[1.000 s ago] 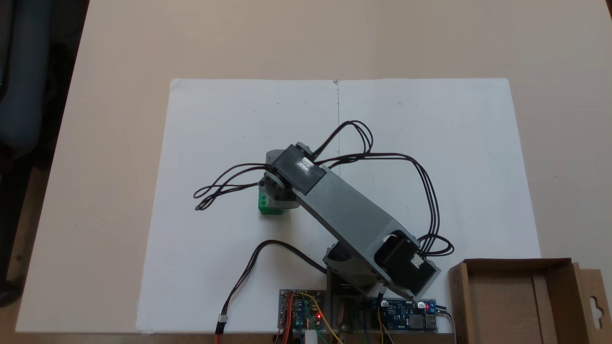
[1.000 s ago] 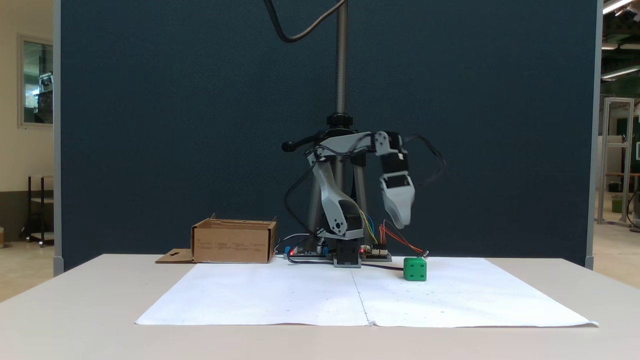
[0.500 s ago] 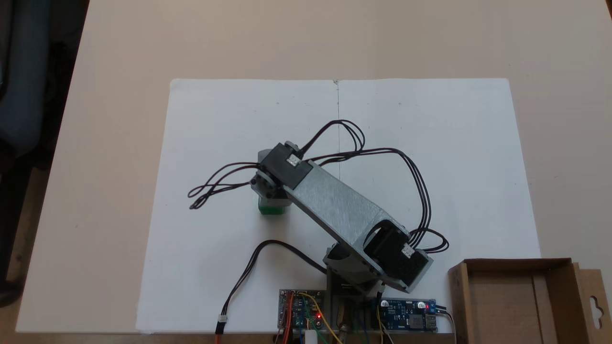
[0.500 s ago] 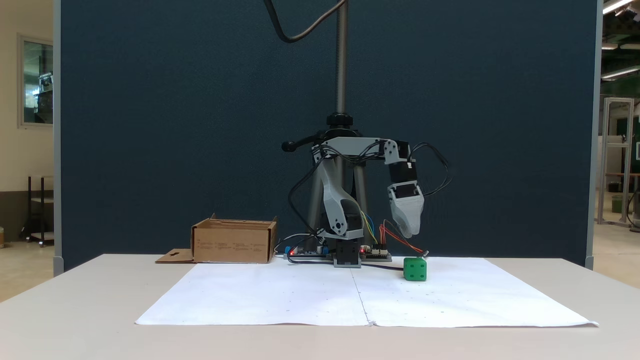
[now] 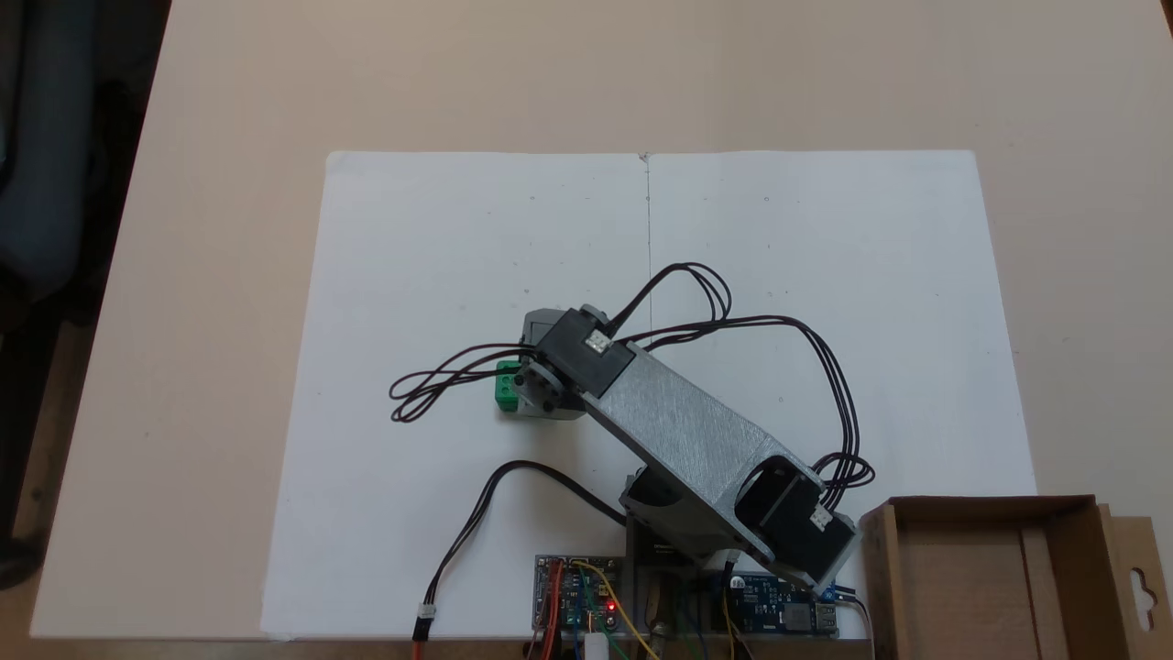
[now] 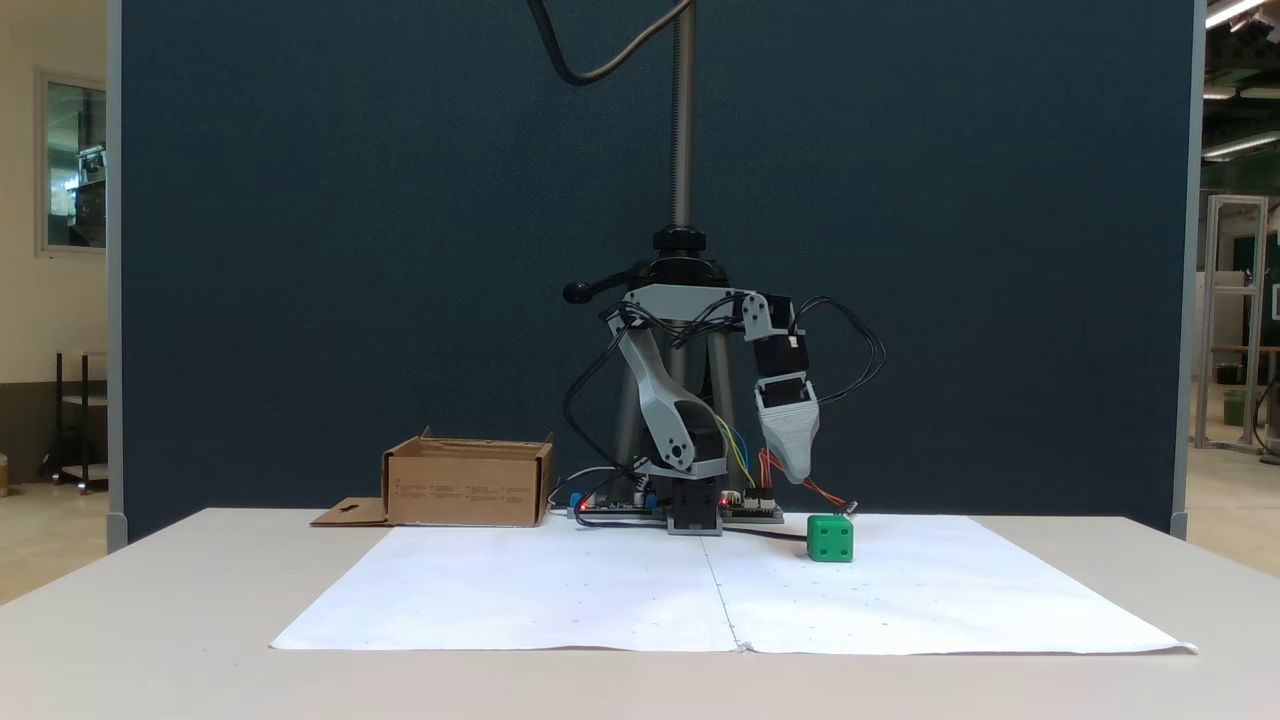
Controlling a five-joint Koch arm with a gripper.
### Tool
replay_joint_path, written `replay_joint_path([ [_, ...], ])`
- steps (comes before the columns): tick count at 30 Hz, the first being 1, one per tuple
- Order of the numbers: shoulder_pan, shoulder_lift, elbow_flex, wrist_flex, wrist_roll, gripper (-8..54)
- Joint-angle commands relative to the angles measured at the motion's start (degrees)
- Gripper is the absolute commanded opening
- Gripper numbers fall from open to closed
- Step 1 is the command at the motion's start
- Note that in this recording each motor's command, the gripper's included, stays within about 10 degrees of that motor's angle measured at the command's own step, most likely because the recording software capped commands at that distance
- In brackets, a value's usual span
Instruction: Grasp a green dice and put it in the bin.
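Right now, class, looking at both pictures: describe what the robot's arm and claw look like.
The arm is built of light grey plastic links with black motor blocks at the joints. Thin black cables loop loosely alongside it. The claw is pale grey and tapers to a narrow tip. Small white connectors sit on the motors.

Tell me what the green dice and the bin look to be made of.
The green dice: probably moulded plastic, with uniform bright green colour, smooth faces, crisp edges and recessed round pips. The bin: brown cardboard with a matte finish, folded walls and a flat flap with a hang-hole cutout. Corrugation is too fine to confirm.
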Motion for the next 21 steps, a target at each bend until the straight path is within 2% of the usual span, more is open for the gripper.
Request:
replay_joint_path([
  [1,-0.5,-0.7,-0.8,-3.0,5.1,38.9],
  [10,-1.5,-8.3,-0.8,-7.6,6.2,38.9],
  [21,-3.7,-11.8,-0.8,-9.3,6.8,38.9],
])
